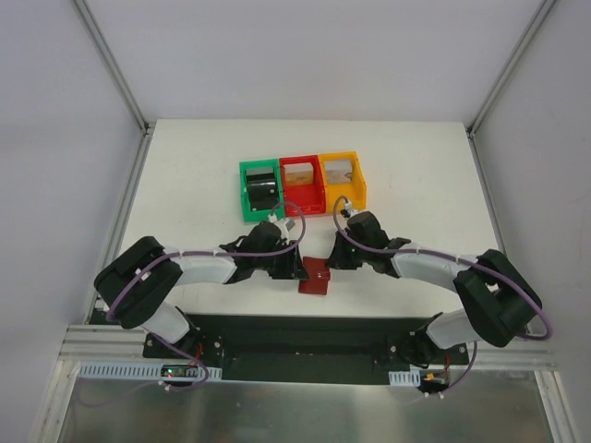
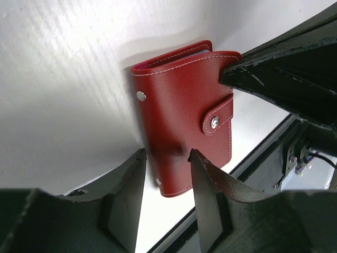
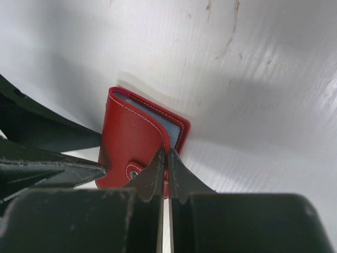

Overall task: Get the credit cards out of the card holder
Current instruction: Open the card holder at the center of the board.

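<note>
The card holder [image 1: 315,276], a dark-red wallet, lies closed on the white table between my two grippers, its tab strap [image 2: 216,119] snapped. My left gripper [image 2: 166,161] is open, its fingers hovering over the wallet's near end [image 2: 174,121]. My right gripper [image 3: 167,157] is shut, its tips touching the edge of the wallet's top cover [image 3: 129,139]; I cannot tell whether they pinch it. Its finger also shows in the left wrist view [image 2: 284,68] at the wallet's corner. Grey-blue lining [image 3: 158,119] shows at the open edge. The credit cards are hidden inside.
Three small bins stand in a row behind the grippers: green [image 1: 246,196] with a black block [image 1: 262,189] in it, red [image 1: 302,163] and yellow [image 1: 356,185]. The table's near edge and a black base rail [image 1: 305,337] lie just on my side of the wallet.
</note>
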You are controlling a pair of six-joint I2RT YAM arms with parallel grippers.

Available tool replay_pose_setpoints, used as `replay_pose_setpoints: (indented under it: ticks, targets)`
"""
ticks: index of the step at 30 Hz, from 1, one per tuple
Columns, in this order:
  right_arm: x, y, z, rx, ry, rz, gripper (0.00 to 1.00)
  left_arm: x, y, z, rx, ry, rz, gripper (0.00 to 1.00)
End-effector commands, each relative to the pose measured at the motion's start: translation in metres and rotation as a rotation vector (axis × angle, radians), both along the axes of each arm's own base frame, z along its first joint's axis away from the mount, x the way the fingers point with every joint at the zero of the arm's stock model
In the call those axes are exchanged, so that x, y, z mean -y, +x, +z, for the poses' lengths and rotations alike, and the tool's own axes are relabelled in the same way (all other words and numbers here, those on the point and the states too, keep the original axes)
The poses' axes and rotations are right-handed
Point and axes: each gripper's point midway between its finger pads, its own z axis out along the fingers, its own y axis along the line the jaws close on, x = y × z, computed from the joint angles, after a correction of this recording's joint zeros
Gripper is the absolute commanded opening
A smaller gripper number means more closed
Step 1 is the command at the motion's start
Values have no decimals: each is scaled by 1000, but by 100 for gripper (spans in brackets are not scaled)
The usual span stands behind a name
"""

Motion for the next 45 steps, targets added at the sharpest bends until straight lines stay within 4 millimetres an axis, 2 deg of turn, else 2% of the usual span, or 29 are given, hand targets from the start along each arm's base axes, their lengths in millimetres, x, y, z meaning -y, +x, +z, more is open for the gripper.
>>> replay_pose_setpoints:
  ticks: [1,5,7,19,22,29,37,41,45]
  targets:
    - [-3,-16,18,7,68,65,0,-6,-2,19,81,-67,-1,41]
    - [0,-20,34,34,97,94,0,-20,-3,30,151,-129,49,50]
    - [2,-23,40,38,109,113,0,-19,-4,45,200,-186,45,54]
    - [-9,-35,89,72,276,195,0,-13,-14,94,260,-358,-6,60]
    - [-12,-37,104,90,318,215,0,-12,-16,101,261,-402,-22,60]
    - [-18,-43,138,120,403,250,0,-9,-26,100,234,-487,-61,60]
    - [-24,-51,159,116,473,290,0,-4,-34,135,352,-638,-135,60]
    - [-28,-55,167,108,514,312,0,-2,-32,141,378,-643,-148,60]
    - [-29,-58,177,118,540,322,0,-3,-30,135,371,-613,-143,60]
